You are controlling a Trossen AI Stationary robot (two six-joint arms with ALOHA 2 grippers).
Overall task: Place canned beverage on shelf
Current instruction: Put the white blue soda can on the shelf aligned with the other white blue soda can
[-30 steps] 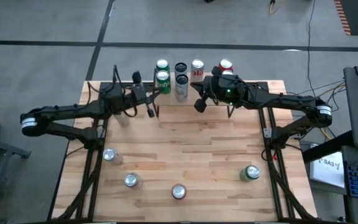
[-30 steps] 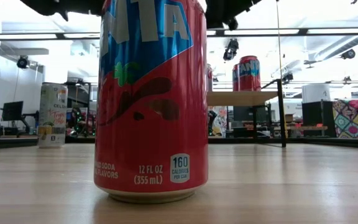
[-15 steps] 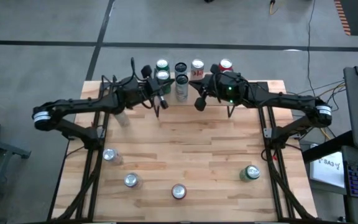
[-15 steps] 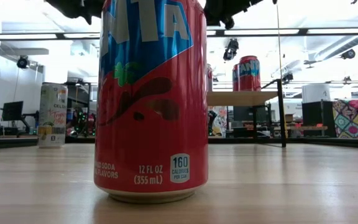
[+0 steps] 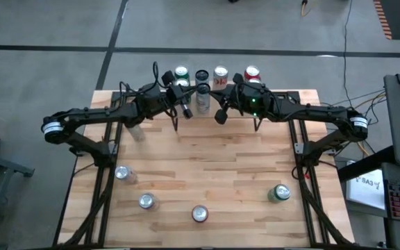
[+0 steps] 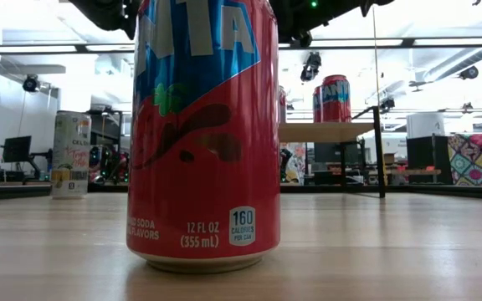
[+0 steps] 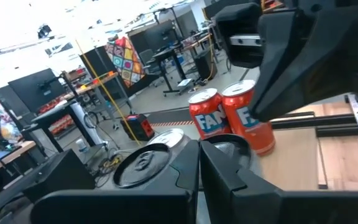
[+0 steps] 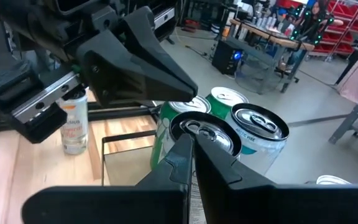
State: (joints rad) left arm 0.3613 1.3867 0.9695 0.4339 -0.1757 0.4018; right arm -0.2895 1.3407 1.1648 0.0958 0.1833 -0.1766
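Observation:
The shelf (image 6: pixel 325 132) stands at the table's far edge and bears several upright cans: two red ones (image 7: pixel 229 118), green ones (image 5: pixel 180 78), a dark one (image 8: pixel 204 134) and a white-and-teal one (image 8: pixel 260 127). My left gripper (image 5: pixel 178 110) is shut and empty, just above the cans at the shelf's left end. My right gripper (image 5: pixel 219 116) is shut and empty, above the shelf's middle, facing the left one. A red can (image 6: pixel 203 134) stands on its base on the tabletop.
More cans stand on the table: silver-topped ones at near left (image 5: pixel 121 172), (image 5: pixel 146 201), the red one at near middle (image 5: pixel 199 214), a green one at near right (image 5: pixel 279 193), and a white-and-orange one (image 8: pixel 73 124) left of the shelf. The shelf's black legs (image 8: pixel 123 140) reach the table.
My left gripper has moved toward the table's far edge and to the right, up to the cans at the shelf's left end. My right gripper has shifted slightly toward the left. The cans have not moved.

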